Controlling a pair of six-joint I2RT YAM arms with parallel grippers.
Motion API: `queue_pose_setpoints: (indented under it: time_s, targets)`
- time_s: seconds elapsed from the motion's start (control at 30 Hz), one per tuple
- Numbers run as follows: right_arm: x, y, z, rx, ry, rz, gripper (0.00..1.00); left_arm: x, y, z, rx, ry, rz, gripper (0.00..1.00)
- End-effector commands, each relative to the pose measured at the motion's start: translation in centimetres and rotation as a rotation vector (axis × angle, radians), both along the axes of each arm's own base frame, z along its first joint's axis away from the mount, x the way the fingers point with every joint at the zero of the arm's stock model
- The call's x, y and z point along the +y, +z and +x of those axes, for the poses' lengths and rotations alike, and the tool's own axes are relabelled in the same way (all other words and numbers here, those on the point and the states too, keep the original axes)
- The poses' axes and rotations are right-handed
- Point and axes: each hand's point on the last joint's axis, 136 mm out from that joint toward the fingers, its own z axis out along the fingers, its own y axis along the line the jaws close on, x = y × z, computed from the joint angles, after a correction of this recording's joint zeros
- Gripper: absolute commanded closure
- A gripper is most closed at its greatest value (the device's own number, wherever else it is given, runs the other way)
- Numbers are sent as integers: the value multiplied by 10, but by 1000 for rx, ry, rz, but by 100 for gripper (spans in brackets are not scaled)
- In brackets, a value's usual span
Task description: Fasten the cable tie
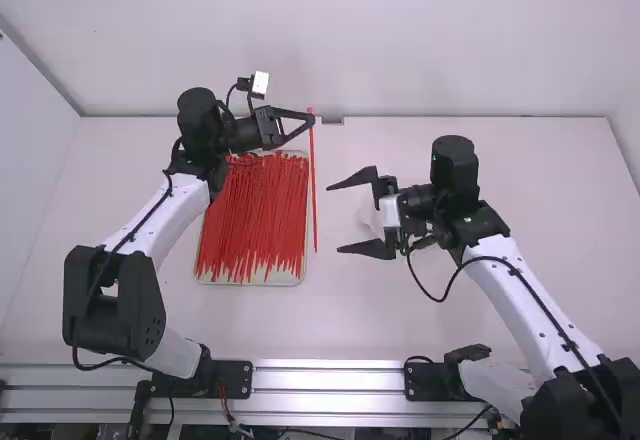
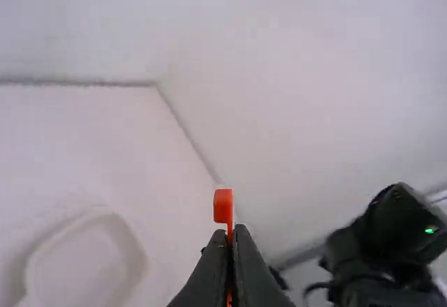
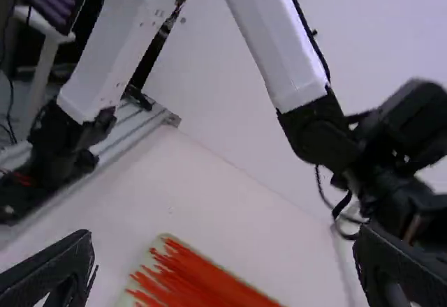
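Nearest to the arm bases, the right pincer (image 1: pixel 336 218) stands over the white surface (image 1: pixel 560 180), a little right of the middle. Its two fingers are spread wide and there is nothing between them. It faces to the left side, where the tray (image 1: pixel 270 282) lies. This pale, shallow tray is flat on the surface and carries a heap of red cable ties (image 1: pixel 255 215), all lying more or less in one direction, from near to far. Just beside the right edge of the tray runs one single red cable tie (image 1: pixel 313 180), long and straight. Its near end comes near the nearer fingertip of the right pincer but is apart from it. I cannot tell if this end touches the surface. At the far end, close to the back wall, the left pincer (image 1: pixel 307 115) grips this cable tie just under its head. In the left wrist view its fingers (image 2: pixel 213 265) are pressed together on the strip, and the small head stands out above them.
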Motion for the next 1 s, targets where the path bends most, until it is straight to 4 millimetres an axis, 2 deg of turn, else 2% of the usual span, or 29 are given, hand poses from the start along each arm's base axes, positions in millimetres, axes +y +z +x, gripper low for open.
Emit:
queue_pose_setpoints:
  time_s: [0.0, 0.2, 0.43, 0.77, 0.97]
  targets:
    - [0, 12, -7, -277, 52, 90, 2, -8, 13, -15, 187, -86, -74, 98]
    - [-1, 11, -6, -612, 55, 175, 2, -7, 12, -14, 358, -77, -131, 98]
    - [7, 11, -16, -812, 97, 244, 2, 0, 13, 7, 480, 47, -209, 98]
    - [9, 11, -18, -855, 104, 259, 2, 1, 17, 9, 518, 58, -242, 98]
    - [10, 11, -18, -871, 102, 261, 2, -3, 22, -3, 556, -18, -246, 98]
